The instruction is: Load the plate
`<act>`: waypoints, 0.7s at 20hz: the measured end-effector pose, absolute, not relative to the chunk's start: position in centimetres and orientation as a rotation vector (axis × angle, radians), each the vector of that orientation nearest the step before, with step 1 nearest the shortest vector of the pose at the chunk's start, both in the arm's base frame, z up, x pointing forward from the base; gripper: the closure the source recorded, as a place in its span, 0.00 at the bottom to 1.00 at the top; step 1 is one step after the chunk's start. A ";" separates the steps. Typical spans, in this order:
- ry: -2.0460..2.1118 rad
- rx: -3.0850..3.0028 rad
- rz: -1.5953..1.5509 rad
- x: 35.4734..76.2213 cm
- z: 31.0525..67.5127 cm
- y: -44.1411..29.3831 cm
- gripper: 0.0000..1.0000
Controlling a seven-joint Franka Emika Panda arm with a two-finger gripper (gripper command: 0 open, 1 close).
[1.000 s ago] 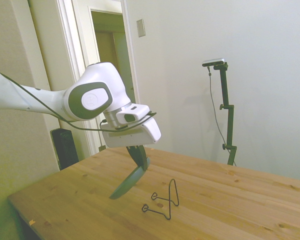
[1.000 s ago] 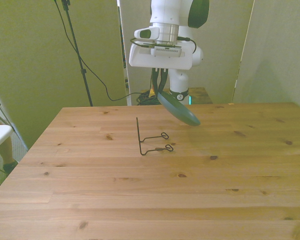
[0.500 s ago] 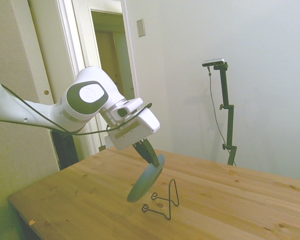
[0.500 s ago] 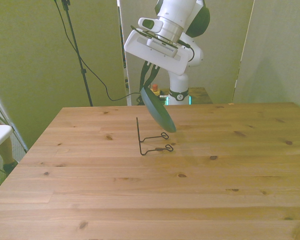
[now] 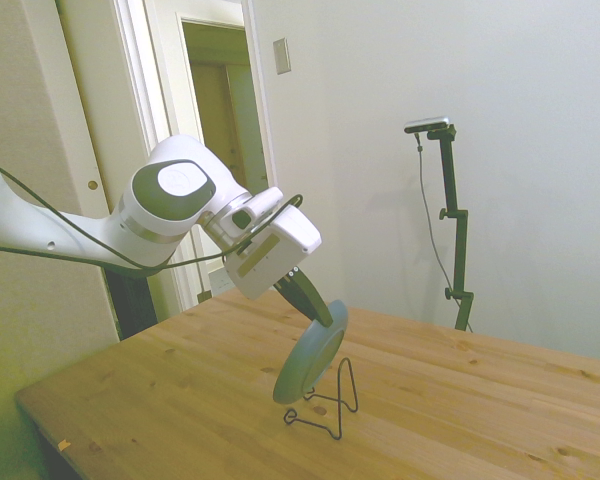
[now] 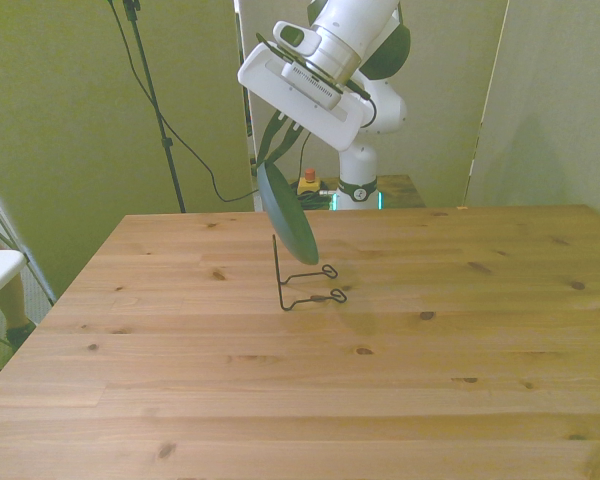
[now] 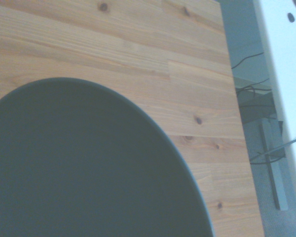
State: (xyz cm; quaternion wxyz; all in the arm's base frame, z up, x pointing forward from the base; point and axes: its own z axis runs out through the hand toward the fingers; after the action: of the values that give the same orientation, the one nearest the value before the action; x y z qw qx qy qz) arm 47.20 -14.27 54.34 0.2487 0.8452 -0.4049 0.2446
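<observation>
The sage-green plate (image 5: pixel 311 352) is held tilted in the air by its upper rim, pinched between the closed fingers of the gripper (image 5: pixel 325 317), just above the black wire stand (image 6: pixel 302 278), which could be knocked over if the lower edge is brought down off the cradle.

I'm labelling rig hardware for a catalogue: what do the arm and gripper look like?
The arm is glossy white with a dark grey round joint cap. A thin black cable loops along it. The gripper has a white boxy body and slim dark fingers.
</observation>
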 end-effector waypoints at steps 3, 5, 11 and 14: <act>-1.082 2.250 0.682 47.2 54.8 -14.4 1.00; -1.071 2.217 0.695 47.3 55.0 -14.2 1.00; -1.038 2.153 0.714 48.9 55.1 -12.7 1.00; -1.025 2.131 0.703 50.5 54.3 -12.1 1.00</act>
State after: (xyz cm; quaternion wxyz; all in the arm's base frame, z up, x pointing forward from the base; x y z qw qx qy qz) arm 50.49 -12.07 54.32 0.3308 0.8151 -0.3922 0.2689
